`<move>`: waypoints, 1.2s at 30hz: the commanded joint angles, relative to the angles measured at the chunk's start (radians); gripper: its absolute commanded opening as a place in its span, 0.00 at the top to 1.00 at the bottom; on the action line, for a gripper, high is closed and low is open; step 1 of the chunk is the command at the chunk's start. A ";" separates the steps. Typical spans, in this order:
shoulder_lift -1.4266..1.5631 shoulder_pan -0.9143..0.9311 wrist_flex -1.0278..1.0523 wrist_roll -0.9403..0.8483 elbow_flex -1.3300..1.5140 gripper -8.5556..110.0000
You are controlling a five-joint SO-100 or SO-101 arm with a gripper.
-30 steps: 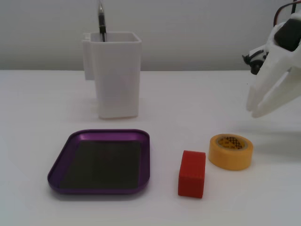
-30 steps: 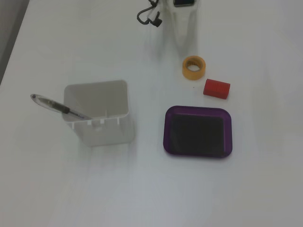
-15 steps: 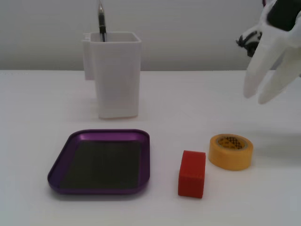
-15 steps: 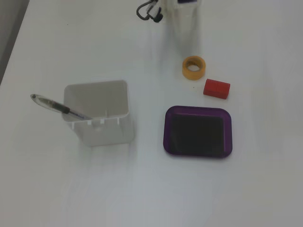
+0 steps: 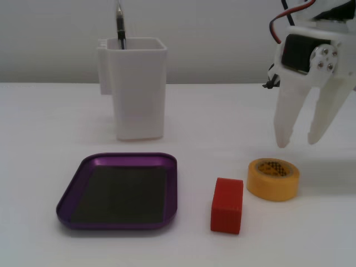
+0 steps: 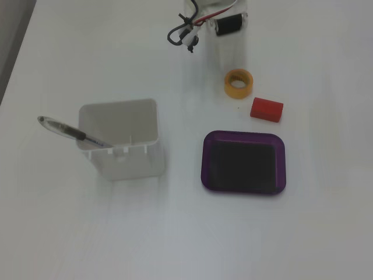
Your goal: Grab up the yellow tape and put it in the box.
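Cut off at the top and right edges of a fixed view: the arm, with only the white claw point(image 5: 297, 142) showing whole, its two fingers spread apart, pointing down, gripping nothing. Washed out against the bench point(image 6: 303, 233) in the other fixed view, so hard to trace there. Hovering above and just behind the yellow tape point(image 5: 273, 178), not touching it. Lying flat on the bench, core up, with a dark pattern inside the core (too blurred to read). Just left of the tape, the red block point(image 5: 227, 204); further left, the box point(image 5: 172, 189), purple-rimmed, dark-bottomed, holding nothing. Behind the box, a tall white container point(image 5: 139, 89) with a pen point(image 6: 73, 132) leaning out of it.
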 commanded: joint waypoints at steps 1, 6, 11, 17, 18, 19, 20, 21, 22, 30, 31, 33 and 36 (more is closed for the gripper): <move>-0.008 -0.002 -0.041 -0.005 -0.040 0.81; -0.009 -0.029 -0.055 0.003 -0.035 0.81; -0.009 -0.107 -0.048 0.005 -0.040 0.81; -0.011 -0.126 -0.066 0.005 -0.032 0.81; -0.011 -0.123 -0.081 0.005 -0.028 0.81; -0.011 -0.123 -0.098 0.005 -0.026 0.81; -0.011 -0.121 -0.112 0.005 -0.025 0.81; -0.012 -0.121 -0.120 0.005 -0.020 0.81; -0.012 -0.121 -0.130 0.005 -0.006 0.81; -0.012 -0.121 -0.198 0.003 0.086 0.81; -0.012 -0.121 -0.199 0.002 0.091 0.81; -0.012 -0.121 -0.221 -0.002 0.103 0.81; -0.012 -0.120 -0.253 -0.003 0.132 0.81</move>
